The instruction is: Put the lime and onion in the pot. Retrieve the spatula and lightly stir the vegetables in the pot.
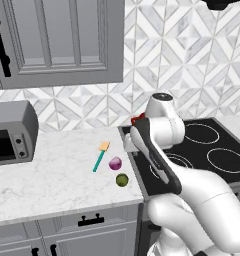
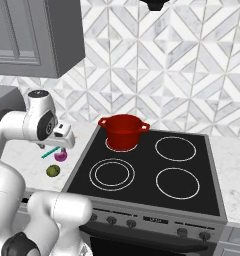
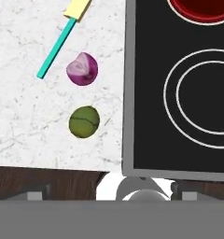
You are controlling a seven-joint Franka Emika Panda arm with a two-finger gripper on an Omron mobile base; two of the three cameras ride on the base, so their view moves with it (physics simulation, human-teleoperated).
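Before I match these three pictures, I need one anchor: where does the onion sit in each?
Left base view: onion mid-frame on the marble counter.
Right base view: left side, under the arm's hand.
Hand view: upper left of centre.
Shared landmark: the lime right beside it.

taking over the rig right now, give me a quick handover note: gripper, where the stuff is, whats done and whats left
Gripper: open and empty, hanging above the counter near the stove's left edge.
Lime: on the counter, close to the stove, nearest the counter's front edge.
Onion: on the counter just behind the lime, apart from it.
Spatula: flat on the counter behind and left of the onion, blade pointing toward the wall.
Pot: on the stove's rear left burner; its inside is partly visible in the hand view.
Done: nothing moved into the pot yet.
Left: lime into the pot, onion into the pot, fetch the spatula, stir lightly.
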